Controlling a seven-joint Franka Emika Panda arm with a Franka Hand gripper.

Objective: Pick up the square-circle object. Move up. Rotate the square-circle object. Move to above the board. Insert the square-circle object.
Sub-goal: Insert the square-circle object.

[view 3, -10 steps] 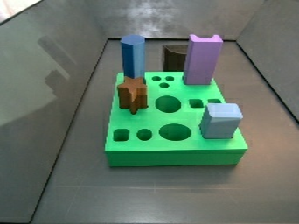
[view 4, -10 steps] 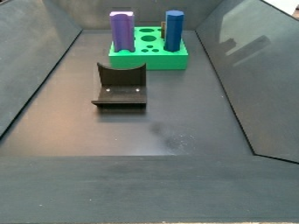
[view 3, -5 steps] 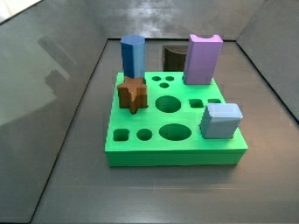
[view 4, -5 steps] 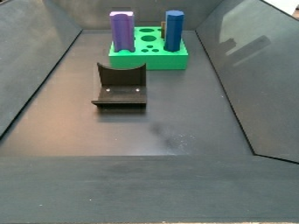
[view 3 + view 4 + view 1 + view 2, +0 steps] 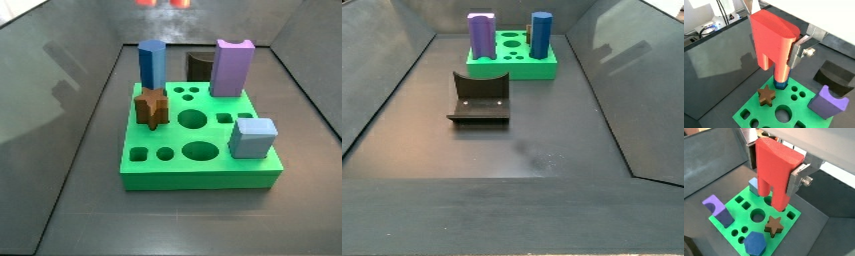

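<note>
The square-circle object (image 5: 773, 42) is clamped between the gripper's (image 5: 775, 175) silver finger plates, high above the board (image 5: 807, 111). It is bright red, with a squarish upper body and two stubs pointing down toward the board, both about the same length. In both wrist views the plates press against its sides, so the gripper is closed on it. In a side view only the red stub ends (image 5: 160, 3) show at the top edge of the frame, above the far end of the floor, while the gripper itself is out of that picture.

The board (image 5: 201, 145) is a thick green slab lying on the dark floor (image 5: 80, 200), its top cut with round and other shaped holes. A brown star-shaped block (image 5: 151, 106) sits near one edge of the board. A tall blue post (image 5: 152, 64) and a tall purple block (image 5: 234, 67) stand along its far edge. A light-blue cube (image 5: 253, 138) rests near the opposite edge from the star.

The fixture (image 5: 480, 97), a dark L-shaped bracket on a base plate, stands on the floor just beside the board (image 5: 513, 60), apart from it.
</note>
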